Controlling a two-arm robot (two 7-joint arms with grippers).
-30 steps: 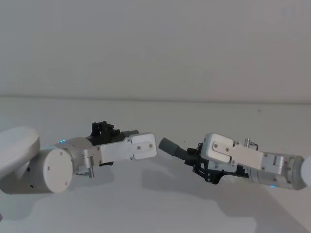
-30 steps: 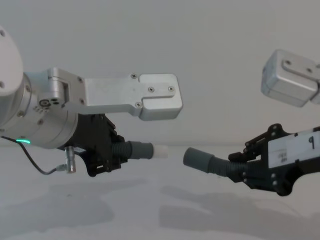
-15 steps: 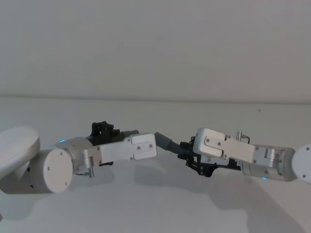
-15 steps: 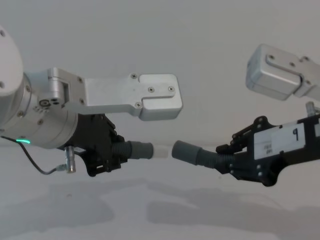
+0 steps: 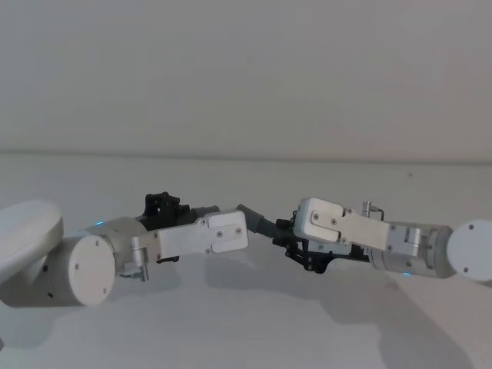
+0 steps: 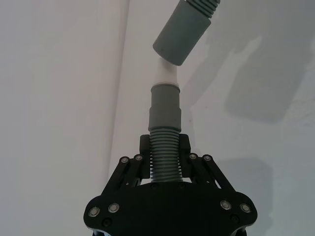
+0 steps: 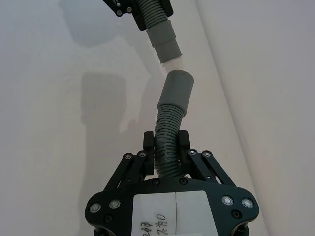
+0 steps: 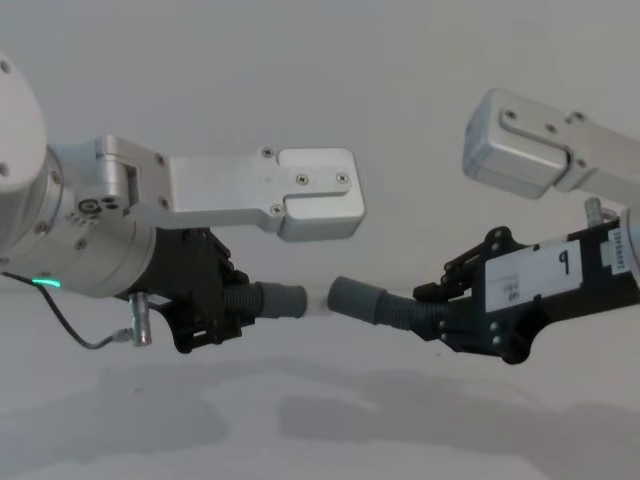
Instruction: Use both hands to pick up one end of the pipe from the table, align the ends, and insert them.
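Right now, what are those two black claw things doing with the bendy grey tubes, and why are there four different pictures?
This is a robot with two arms. At the end of each arm is a black pincer, like a hand with two fingers. The left pincer squeezes one ribbed grey hose, and the right pincer squeezes another hose. Both are lifted above the white table.

The four pictures come from four cameras. One sits on the robot's head and looks down. One sits on its chest and looks across the table. The other two sit on the wrists, so each looks along its own pincer.

Each hose ends in a smooth grey cuff. The left cuff has a white tip, and the right cuff is almost touching it, a bit tilted. The robot wants to push them together.
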